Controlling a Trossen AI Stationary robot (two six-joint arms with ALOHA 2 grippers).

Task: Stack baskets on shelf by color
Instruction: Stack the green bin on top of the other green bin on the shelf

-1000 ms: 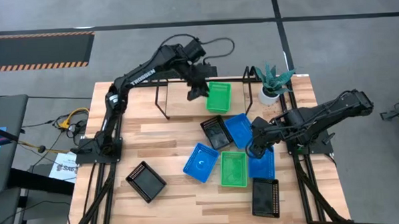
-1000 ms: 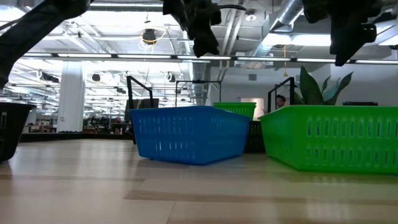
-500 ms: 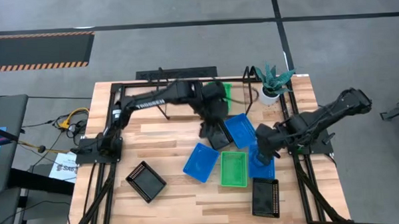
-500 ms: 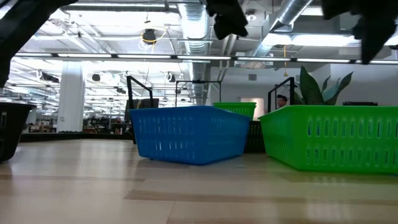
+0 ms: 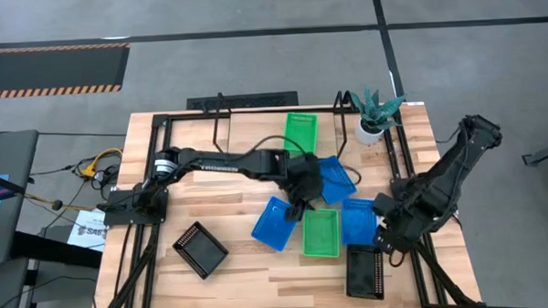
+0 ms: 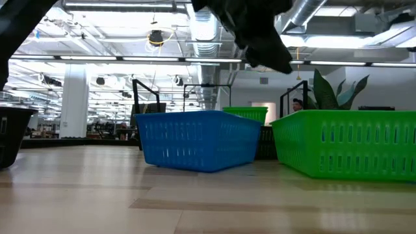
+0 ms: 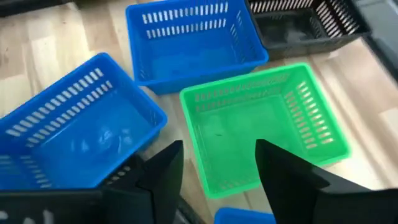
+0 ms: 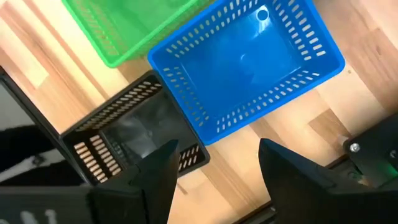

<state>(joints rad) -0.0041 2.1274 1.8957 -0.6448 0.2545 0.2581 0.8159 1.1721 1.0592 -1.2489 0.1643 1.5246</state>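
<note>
Spread wide and empty on both arms, with nothing between either pair of dark fingers. Nearest the front edge of the table: a black basket (image 5: 365, 271) at front right and another black basket (image 5: 201, 249) alone at front left, well apart from the rest. Just behind the front-right one, the right gripper (image 5: 386, 234) hovering at the table's right side, beside the right blue basket (image 5: 359, 221) and looking down on it and on the black one next to it (image 8: 245, 59). In the middle of the table, the loose green basket (image 5: 321, 232) lying between two blue ones, long axis running front to back, touching or nearly touching its neighbours. Directly over its rear end, the left gripper (image 5: 301, 194), open fingers (image 7: 158, 171) framing the green tray (image 7: 264, 127) straight ahead, so the left arm sits plainly nearer to it than the right. Probably a reach for this green one next, calling for a short drop onto its near short wall. Beyond, a third blue basket (image 5: 334, 177) and a partly hidden black one under the left arm. Farthest back, the shelf (image 5: 219, 108) along the rear edge, holding one green basket (image 5: 301, 131) toward its right end, with a potted plant (image 5: 373, 114) at the rear right corner.
</note>
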